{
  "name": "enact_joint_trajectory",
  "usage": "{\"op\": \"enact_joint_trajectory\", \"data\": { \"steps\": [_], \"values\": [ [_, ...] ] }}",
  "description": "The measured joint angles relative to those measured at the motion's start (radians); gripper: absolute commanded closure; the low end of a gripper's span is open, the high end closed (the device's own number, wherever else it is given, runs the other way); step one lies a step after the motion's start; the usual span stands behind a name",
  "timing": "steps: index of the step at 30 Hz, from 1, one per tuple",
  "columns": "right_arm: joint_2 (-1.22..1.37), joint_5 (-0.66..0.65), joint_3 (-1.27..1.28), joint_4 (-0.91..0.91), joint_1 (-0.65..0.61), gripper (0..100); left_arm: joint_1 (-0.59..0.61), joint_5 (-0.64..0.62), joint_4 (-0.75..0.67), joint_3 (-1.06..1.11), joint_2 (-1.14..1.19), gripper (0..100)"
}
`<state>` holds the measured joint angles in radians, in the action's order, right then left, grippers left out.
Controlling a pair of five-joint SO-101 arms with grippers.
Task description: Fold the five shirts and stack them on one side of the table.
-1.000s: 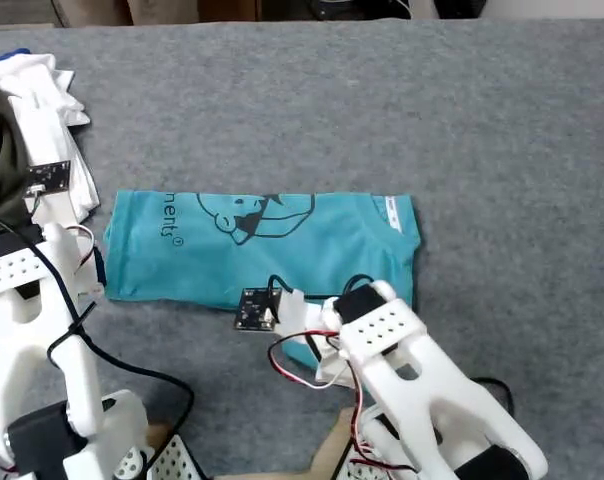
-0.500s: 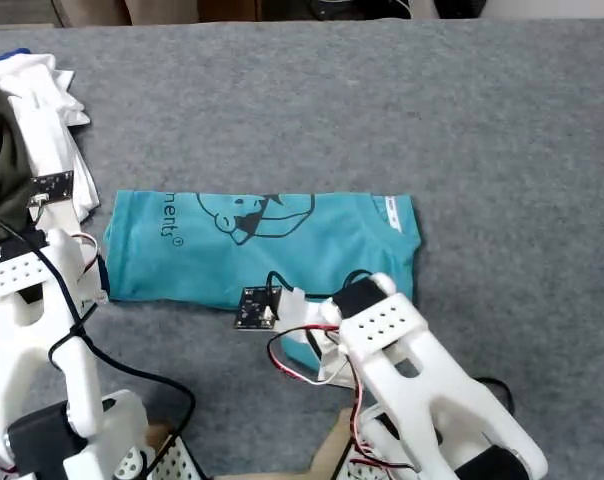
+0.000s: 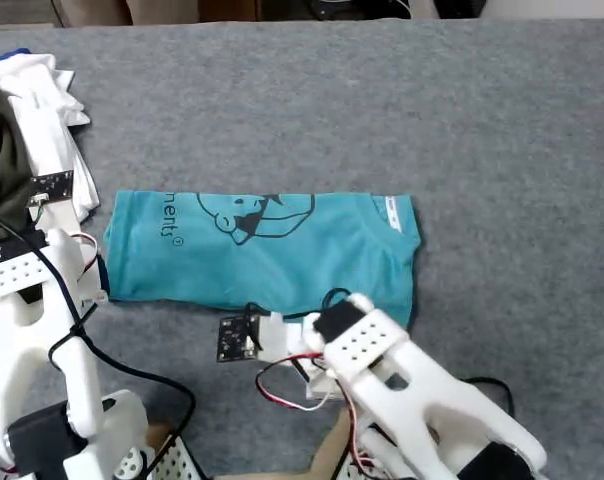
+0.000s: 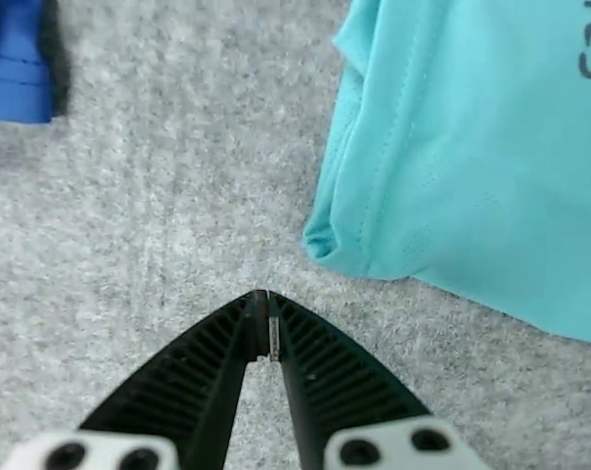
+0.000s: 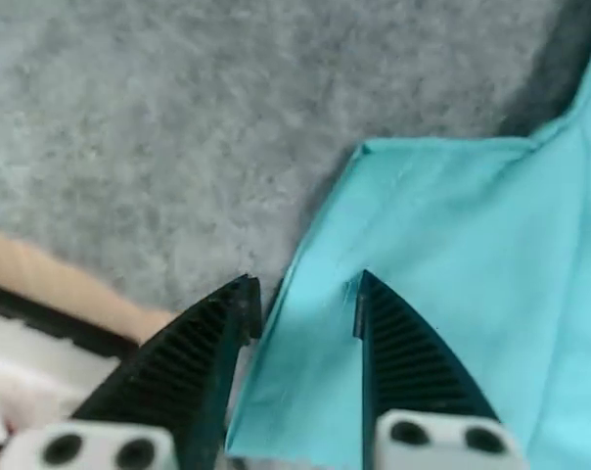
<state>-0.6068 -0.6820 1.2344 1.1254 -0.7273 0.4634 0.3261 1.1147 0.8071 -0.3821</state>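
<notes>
We see a teal shirt (image 3: 262, 250) lying flat on the grey desk (image 3: 462, 130), folded into a long band. Our left end effector (image 4: 261, 299) is pressed together on nothing, over bare desk just beside the shirt's left corner. Our right end effector (image 5: 305, 284) is spread and straddles the shirt's near edge, with one finger over the cloth and the other over the desk. A pile of shirts (image 3: 42, 110), white and dark, sits at the desk's far left.

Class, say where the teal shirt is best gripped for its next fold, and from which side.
Grip the shirt at its near hem, just beside the corner, coming from the robot's side: that edge lies flat and free on the table, and the open right end effector straddles it.
</notes>
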Motion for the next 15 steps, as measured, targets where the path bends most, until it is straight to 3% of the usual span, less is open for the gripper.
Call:
{"op": "enact_joint_trajectory", "data": {
  "steps": [6,15],
  "values": [
    [-0.02,0.0,0.048,-0.072,0.005,81.8,0.0,0.0,0.0,0.0,0.0,98],
    [-0.021,0.002,0.057,-0.109,0.186,81.8,0.0,0.0,0.0,0.0,0.0,98]
  ]
}}
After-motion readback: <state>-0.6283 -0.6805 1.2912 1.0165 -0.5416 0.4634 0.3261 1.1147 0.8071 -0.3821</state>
